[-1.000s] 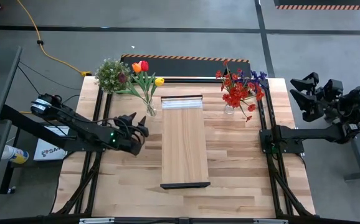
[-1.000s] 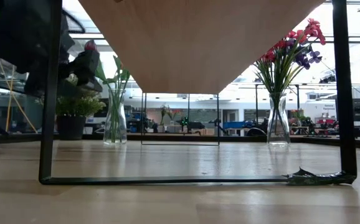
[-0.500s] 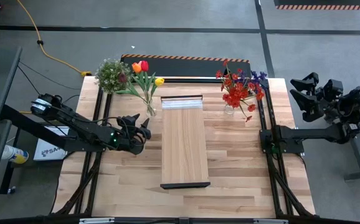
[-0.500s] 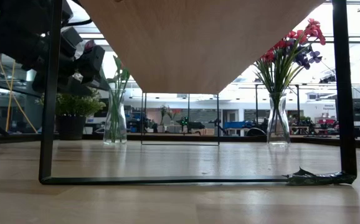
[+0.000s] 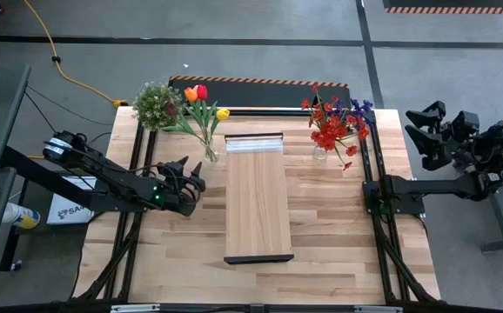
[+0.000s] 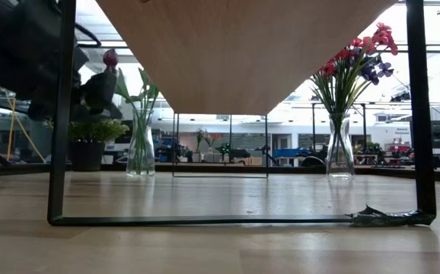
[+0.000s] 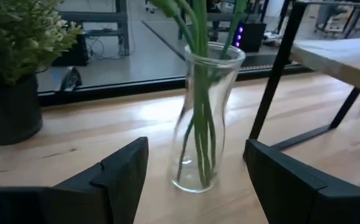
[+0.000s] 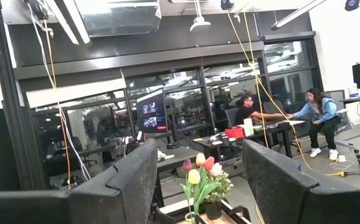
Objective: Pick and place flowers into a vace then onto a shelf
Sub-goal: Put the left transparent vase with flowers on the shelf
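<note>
**Left gripper open, facing the tulip vase**

The left gripper (image 5: pixel 191 174) hovers over the tabletop (image 5: pixel 330 235) with its two fingers (image 7: pixel 121 171) spread wide and nothing between them. In the left wrist view the glass vase (image 7: pixel 203 118) stands upright just ahead, framed in the gap between the fingers but apart from both. Green stems fill the vase; seen from above, its tulips (image 5: pixel 199 100) in red, orange and yellow lean over the back left part of the table. A bushy potted plant (image 5: pixel 156 104) sits just beside them, at the back left corner.

The shelf (image 5: pixel 258 204) runs down the middle of the table, a narrow pale board on a dark frame, with nothing on it. The vase is just off its back left corner.

Past the shelf's back right corner, a second vase (image 6: pixel 340 148) holds red sprays and purple blossoms (image 5: pixel 334 122).

The right gripper (image 5: pixel 425 135) waits beyond the table's right edge, raised, its fingers (image 8: pixel 127 180) parted and holding nothing. Two people (image 8: pixel 279 121) sit at a desk in the room behind.
</note>
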{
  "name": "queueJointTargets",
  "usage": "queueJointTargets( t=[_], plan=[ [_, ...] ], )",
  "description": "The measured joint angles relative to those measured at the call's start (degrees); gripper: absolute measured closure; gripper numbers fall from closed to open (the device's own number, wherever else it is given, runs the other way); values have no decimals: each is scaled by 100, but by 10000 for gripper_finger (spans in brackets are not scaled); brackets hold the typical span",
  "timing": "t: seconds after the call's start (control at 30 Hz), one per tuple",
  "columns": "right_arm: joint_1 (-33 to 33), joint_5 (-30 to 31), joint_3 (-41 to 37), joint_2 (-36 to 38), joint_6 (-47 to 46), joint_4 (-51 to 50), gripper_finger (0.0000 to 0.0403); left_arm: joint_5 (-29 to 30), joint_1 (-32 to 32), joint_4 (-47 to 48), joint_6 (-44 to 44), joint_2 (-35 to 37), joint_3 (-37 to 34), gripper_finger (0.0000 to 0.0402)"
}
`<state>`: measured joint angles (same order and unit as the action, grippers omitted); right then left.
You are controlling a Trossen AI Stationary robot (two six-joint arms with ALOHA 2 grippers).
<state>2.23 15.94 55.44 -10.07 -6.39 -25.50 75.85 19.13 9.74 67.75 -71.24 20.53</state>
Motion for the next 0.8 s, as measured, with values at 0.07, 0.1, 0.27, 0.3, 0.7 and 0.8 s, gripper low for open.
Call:
queueJointTargets(
  t=[0.07,0.1,0.27,0.3,0.7,0.8],
  plan=[
    [1,1,0,0,0,0,180,5,1,-129,-23,0,-8,103],
    [0,1,0,0,-1,0,180,10,1,-223,-126,0,-6,103],
    [1,23,0,0,2,0,180,95,-16,-410,-747,0,-6,103],
    [-1,25,0,0,8,0,180,107,-48,-405,-757,0,-6,103],
    [-1,36,0,0,35,0,180,-206,-643,-777,-1448,0,-6,103],
    [1,46,0,0,27,0,180,-449,-746,-1324,-2118,0,-8,103]
  ],
)
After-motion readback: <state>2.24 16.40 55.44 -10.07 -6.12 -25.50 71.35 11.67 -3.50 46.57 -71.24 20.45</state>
